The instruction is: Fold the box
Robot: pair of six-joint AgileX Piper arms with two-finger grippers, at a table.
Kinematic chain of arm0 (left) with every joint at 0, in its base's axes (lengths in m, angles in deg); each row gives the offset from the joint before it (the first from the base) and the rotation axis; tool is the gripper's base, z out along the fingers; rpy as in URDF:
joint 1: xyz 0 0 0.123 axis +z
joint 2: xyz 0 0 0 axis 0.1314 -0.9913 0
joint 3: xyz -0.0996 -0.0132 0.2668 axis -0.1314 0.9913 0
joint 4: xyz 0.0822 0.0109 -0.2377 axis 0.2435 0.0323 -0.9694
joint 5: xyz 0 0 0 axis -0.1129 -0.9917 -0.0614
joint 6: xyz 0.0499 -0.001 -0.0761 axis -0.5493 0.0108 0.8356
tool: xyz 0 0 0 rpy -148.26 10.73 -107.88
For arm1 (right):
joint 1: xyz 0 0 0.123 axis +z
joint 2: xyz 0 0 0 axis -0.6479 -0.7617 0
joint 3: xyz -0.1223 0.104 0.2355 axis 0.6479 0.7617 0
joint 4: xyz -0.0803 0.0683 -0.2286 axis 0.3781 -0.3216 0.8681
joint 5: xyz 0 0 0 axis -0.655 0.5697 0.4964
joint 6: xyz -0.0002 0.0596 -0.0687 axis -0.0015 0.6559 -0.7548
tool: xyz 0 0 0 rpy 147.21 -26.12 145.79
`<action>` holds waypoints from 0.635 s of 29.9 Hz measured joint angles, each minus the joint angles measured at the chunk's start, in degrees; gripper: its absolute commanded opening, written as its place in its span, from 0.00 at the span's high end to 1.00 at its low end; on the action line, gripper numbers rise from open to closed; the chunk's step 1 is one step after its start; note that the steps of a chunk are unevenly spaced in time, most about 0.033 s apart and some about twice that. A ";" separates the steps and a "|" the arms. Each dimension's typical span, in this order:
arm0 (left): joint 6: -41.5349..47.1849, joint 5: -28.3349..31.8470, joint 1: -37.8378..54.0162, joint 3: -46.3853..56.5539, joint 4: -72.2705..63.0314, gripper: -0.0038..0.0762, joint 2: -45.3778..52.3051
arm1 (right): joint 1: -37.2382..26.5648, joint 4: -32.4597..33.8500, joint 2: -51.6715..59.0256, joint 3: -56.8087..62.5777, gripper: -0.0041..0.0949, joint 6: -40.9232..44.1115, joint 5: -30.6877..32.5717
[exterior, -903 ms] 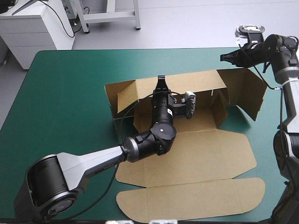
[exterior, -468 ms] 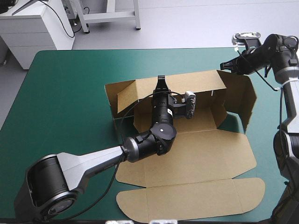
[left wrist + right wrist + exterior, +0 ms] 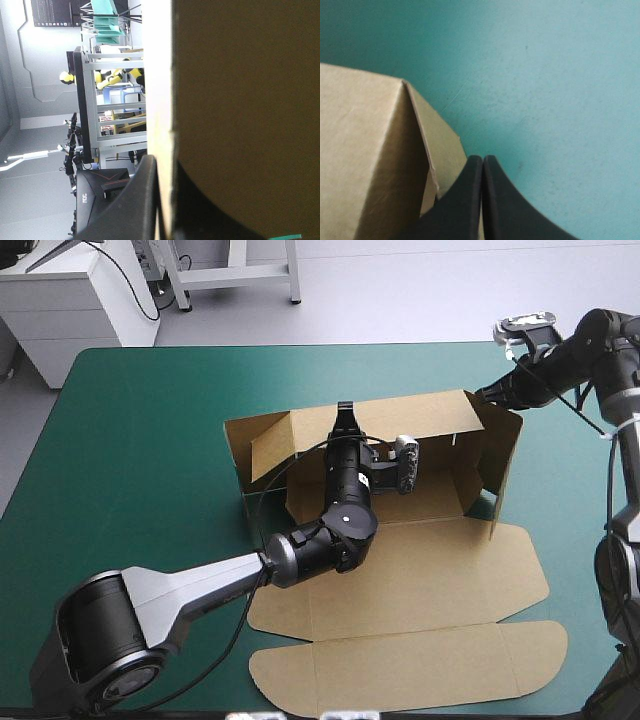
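Note:
The brown box [image 3: 420, 570] lies in mid-table, its floor and lid flat and its back wall [image 3: 425, 415] raised. My left gripper [image 3: 345, 412] is shut on the top edge of that back wall; in the left wrist view the board [image 3: 240, 100] runs between the two fingers of the left gripper [image 3: 165, 162]. The right end flap [image 3: 505, 465] stands upright across the box's right end. My right gripper [image 3: 486, 393], shut and holding nothing, sits at that flap's top far corner. The right wrist view shows the right gripper [image 3: 482, 160] against the box corner [image 3: 420, 135].
The lid panel [image 3: 400, 665] with rounded flaps reaches close to the table's front edge. A left end flap [image 3: 265, 440] leans inward at the box's left end. Bare teal-green cover [image 3: 140, 440] lies left of the box and beyond it.
The right gripper has moved toward the table's front edge, swinging the right end flap from spread outward to upright. The left arm and the back wall have stayed put.

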 measured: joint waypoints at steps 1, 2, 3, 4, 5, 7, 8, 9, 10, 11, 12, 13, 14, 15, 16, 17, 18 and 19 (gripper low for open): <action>0.00 0.00 0.00 0.00 0.00 0.96 0.00 | 0.00 -0.55 0.79 1.73 0.98 -0.64 0.00; 0.00 0.00 0.00 0.00 0.00 0.96 0.00 | 0.00 -0.90 1.43 3.38 0.98 -1.19 -0.07; 0.00 0.00 0.00 0.00 0.00 0.96 0.00 | 0.00 -1.25 2.28 5.77 0.98 -1.67 -0.62; 0.00 0.00 0.00 0.00 0.00 0.96 0.00 | 0.00 -1.47 3.19 8.38 0.98 -2.10 -1.41; 0.00 0.00 0.00 0.00 0.00 0.96 0.00 | 0.00 -1.80 3.96 11.10 0.98 -2.36 -2.33; 0.00 -0.05 0.00 0.00 0.00 0.96 0.00 | 0.00 -3.19 6.11 16.48 0.98 -3.89 -4.78; 0.00 -0.10 0.00 0.00 0.00 0.96 0.00 | 0.00 -4.02 7.33 19.04 0.98 -4.71 -6.08; 0.00 -0.10 0.00 0.00 0.00 0.96 0.00 | 0.00 -4.74 8.38 21.03 0.98 -5.34 -7.50; 0.00 -0.10 0.00 0.00 0.00 0.96 0.00 | 0.00 -5.48 9.79 23.42 0.98 -6.02 -8.98; 0.00 -0.05 0.00 0.00 0.00 0.96 0.00 | 0.00 -6.06 11.24 25.70 0.98 -6.59 -10.71; 0.00 -0.04 0.00 0.00 0.00 0.96 0.00 | 0.00 -6.34 12.67 27.47 0.98 -6.89 -12.03; 0.00 -0.04 0.00 0.00 0.00 0.96 0.00 | 0.00 -6.65 14.01 29.56 0.98 -7.15 -13.78; 0.00 -0.04 0.00 0.00 0.00 0.96 0.00 | 0.00 -6.81 15.24 31.52 0.98 -7.53 -15.33; 0.00 -0.04 0.00 0.00 0.00 0.96 0.00 | 0.00 -6.87 16.08 33.30 0.98 -8.06 -16.38; 0.00 -0.04 0.00 0.00 0.00 0.96 0.00 | 0.00 -7.05 16.95 34.94 0.98 -8.96 -17.55; 0.00 -0.04 0.00 0.00 0.00 0.96 0.00 | 0.00 -7.21 17.61 36.39 0.98 -9.75 -18.42; 0.00 -0.04 0.00 0.00 0.00 0.96 0.00 | 0.00 -7.26 17.96 37.35 0.98 -10.34 -18.89; 0.00 -0.04 0.00 0.00 0.00 0.96 0.00 | 0.00 -7.45 18.19 38.31 0.98 -11.15 -19.28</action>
